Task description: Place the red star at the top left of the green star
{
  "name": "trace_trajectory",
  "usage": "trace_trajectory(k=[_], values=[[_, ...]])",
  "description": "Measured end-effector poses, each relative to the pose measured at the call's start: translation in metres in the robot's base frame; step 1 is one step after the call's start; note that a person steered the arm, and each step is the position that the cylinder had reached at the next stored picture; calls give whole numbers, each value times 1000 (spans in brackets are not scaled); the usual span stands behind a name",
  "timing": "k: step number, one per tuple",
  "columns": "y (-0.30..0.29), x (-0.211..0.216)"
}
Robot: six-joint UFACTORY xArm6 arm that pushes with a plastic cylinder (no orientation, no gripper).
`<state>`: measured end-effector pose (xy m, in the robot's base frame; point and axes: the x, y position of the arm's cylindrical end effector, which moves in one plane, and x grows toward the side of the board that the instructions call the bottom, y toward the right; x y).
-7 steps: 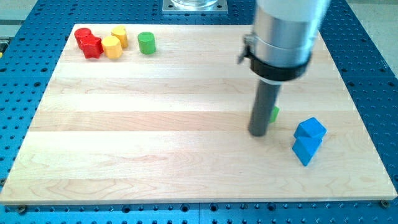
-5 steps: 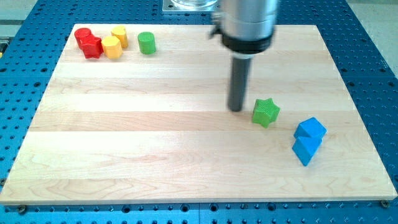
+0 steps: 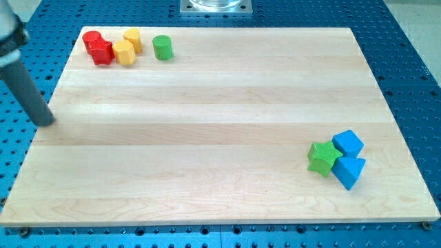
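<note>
Since the earlier frames, my tip (image 3: 45, 122) had swung from mid-surface, next to the green star, out to the view's far left edge, and the green star (image 3: 321, 158) had been shoved down and right until it touched the blue blocks. No hand on this rig, just the rod, so no wide or narrow state to tell.

Left to right: my tip sat at the left edge of the wooden surface (image 3: 207, 138), well apart from every block. At the view's top left, the red star (image 3: 103, 52) sat touching a red cylinder (image 3: 91, 40) behind it. Just beside it on the right was a yellow block (image 3: 123, 52), shape unclear, with a second yellow block (image 3: 132, 39) touching behind. A green cylinder (image 3: 162, 47) stood near, apart from the yellows. Far across at the lower right, the green star pressed against a blue cube (image 3: 348, 143) and a blue wedge-like block (image 3: 349, 171). Red star was well apart from the green star.
</note>
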<state>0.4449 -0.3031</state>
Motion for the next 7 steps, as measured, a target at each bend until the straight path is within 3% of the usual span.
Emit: trace_trajectory(k=[1,2,3,4,5,7], values=[[-2,-10],[19,-111],[39,-183],[101,-174],[136,-107],[199,-55]])
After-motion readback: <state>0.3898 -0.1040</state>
